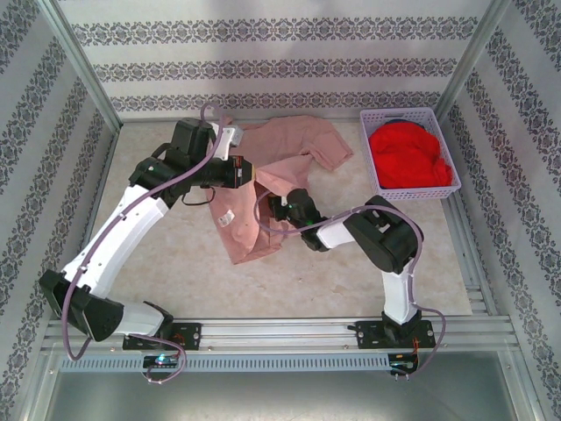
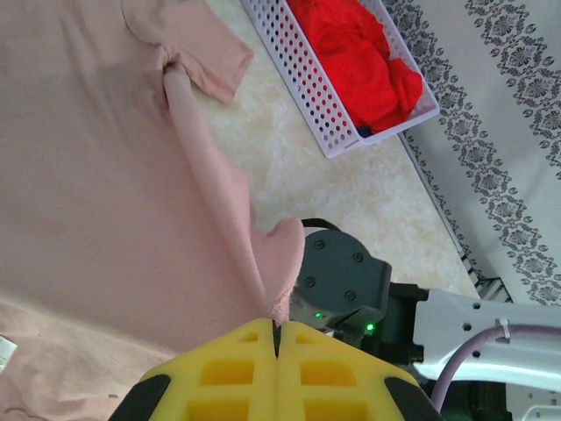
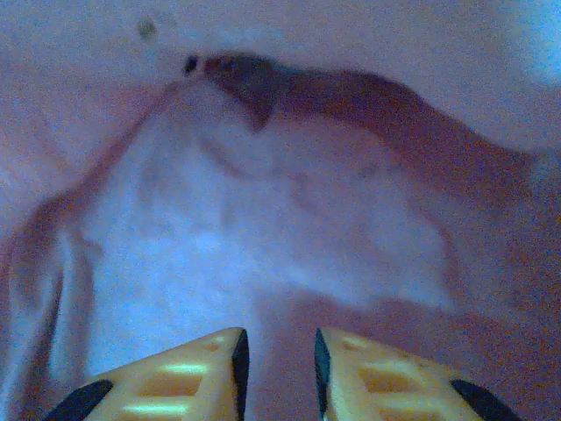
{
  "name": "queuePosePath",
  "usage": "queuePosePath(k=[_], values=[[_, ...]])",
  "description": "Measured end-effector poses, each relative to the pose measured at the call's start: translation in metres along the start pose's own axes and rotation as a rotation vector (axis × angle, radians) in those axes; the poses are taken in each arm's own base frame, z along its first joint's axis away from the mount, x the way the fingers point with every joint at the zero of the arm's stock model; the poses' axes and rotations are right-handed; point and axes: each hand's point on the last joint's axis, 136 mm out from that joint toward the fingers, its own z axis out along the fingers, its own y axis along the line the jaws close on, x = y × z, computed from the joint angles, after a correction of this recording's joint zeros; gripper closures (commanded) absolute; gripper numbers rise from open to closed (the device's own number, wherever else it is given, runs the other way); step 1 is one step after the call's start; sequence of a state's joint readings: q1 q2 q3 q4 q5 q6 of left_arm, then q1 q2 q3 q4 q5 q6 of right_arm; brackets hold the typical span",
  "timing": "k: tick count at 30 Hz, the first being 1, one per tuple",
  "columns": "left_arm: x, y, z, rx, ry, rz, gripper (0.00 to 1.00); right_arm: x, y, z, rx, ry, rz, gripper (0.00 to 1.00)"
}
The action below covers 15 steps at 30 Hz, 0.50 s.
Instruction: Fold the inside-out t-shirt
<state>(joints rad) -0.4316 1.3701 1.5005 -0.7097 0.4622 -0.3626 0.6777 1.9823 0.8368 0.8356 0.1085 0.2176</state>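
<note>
The inside-out t-shirt (image 1: 244,230) lies rumpled on the surface (image 1: 175,272). Our left fingers (image 2: 228,373) pinch a lifted fold; right fingers (image 3: 175,377) stand parted, empty. We should hold that fold taut while laying it over.

A pale lavender perforated basket (image 1: 416,192) was placed at the far right of the beige marbled table (image 1: 175,272). A bright red garment (image 1: 408,156) was bunched inside it. The table was enclosed by patterned wall panels (image 1: 263,70).
</note>
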Motion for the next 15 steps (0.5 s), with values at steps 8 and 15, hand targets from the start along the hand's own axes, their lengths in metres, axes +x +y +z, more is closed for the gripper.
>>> queuePosePath(k=[8, 15], values=[[-0.001, -0.015, -0.004, 0.059, 0.004, 0.011, 1.00, -0.009, 0.005, -0.001, -0.019, -0.001, -0.008, 0.64], [-0.019, -0.077, -0.025, 0.201, -0.039, 0.067, 1.00, -0.036, 0.027, 0.009, 0.013, -0.044, -0.044, 0.57]])
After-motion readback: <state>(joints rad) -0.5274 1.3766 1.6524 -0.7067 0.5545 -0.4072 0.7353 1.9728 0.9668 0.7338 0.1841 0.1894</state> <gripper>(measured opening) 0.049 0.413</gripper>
